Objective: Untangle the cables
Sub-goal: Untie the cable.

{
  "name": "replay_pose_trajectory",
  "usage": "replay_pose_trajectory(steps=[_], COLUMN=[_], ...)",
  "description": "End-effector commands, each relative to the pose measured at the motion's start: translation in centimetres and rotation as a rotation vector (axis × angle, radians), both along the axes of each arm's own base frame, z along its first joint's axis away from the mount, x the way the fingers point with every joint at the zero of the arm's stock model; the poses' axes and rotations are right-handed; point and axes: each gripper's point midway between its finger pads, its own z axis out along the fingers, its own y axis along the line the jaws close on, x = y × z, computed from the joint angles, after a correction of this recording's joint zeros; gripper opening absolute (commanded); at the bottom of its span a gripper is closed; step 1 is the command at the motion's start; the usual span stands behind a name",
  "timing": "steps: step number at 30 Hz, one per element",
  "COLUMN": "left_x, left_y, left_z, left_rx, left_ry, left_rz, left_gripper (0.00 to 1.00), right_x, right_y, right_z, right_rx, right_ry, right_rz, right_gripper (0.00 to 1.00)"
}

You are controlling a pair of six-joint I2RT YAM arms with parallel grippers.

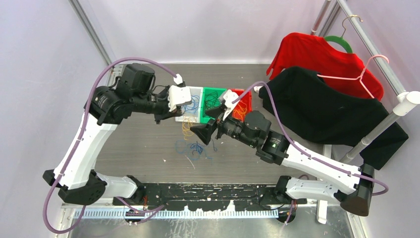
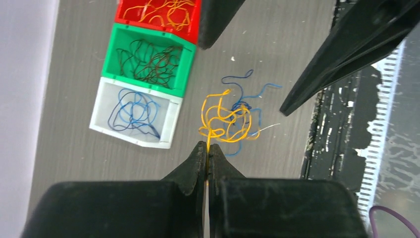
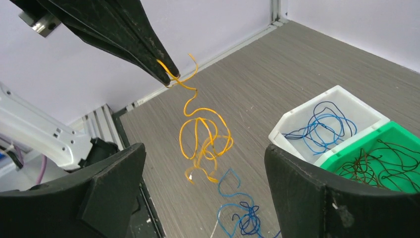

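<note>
My left gripper [image 2: 207,147] is shut on one end of an orange-yellow cable [image 2: 225,119] and holds it above the table. In the right wrist view the cable [image 3: 203,139] dangles in loops from the left fingertips [image 3: 161,67]. A tangle of blue cables [image 2: 243,101] lies on the table below, and it also shows in the right wrist view [image 3: 242,215]. My right gripper [image 3: 204,148] is open and empty, with its jaws wide on either side of the hanging cable. From above, the left gripper [image 1: 182,117] and right gripper [image 1: 207,126] are close together.
Three bins stand in a row. The white one [image 2: 130,135] holds blue cables, the green one [image 2: 143,82] dark cables, and the red one [image 2: 158,29] orange cables. A red shirt [image 1: 317,57] and a black shirt [image 1: 327,109] hang on a rack at the right.
</note>
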Motion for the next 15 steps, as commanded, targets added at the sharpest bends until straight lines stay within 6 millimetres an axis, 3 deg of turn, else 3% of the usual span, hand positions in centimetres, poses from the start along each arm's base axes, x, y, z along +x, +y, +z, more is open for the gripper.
replay_pose_trajectory(steps=[1, 7, 9, 11, 12, 14, 15], left_x=[-3.3, -5.4, -6.1, -6.7, -6.9, -6.7, -6.7], left_y=[-0.3, -0.7, -0.8, -1.0, -1.0, -1.2, -1.1], left_z=[1.4, 2.1, 2.0, 1.9, 1.9, 1.9, 2.0], left_rx=[-0.082, -0.131, -0.138, -0.146, -0.148, -0.151, -0.153], left_ry=[0.033, 0.084, 0.115, 0.150, 0.163, 0.182, 0.182], left_rz=[-0.105, -0.173, -0.196, -0.211, -0.214, -0.199, -0.194], left_gripper=[0.00, 0.00, 0.00, 0.00, 0.00, 0.13, 0.25], right_x=[-0.9, -1.6, -1.3, -0.9, -0.7, -0.2, 0.1], right_y=[1.2, 2.8, 3.0, 3.0, 3.0, 2.7, 2.5], right_z=[0.9, 0.6, 0.8, 0.9, 1.0, 1.0, 0.7], right_rx=[-0.061, -0.075, -0.061, -0.047, -0.040, -0.031, -0.033], right_ry=[-0.063, -0.061, -0.064, -0.072, -0.072, -0.058, -0.049], right_rz=[0.101, 0.187, 0.178, 0.167, 0.162, 0.140, 0.129], right_gripper=[0.94, 0.89, 0.83, 0.63, 0.43, 0.09, 0.05])
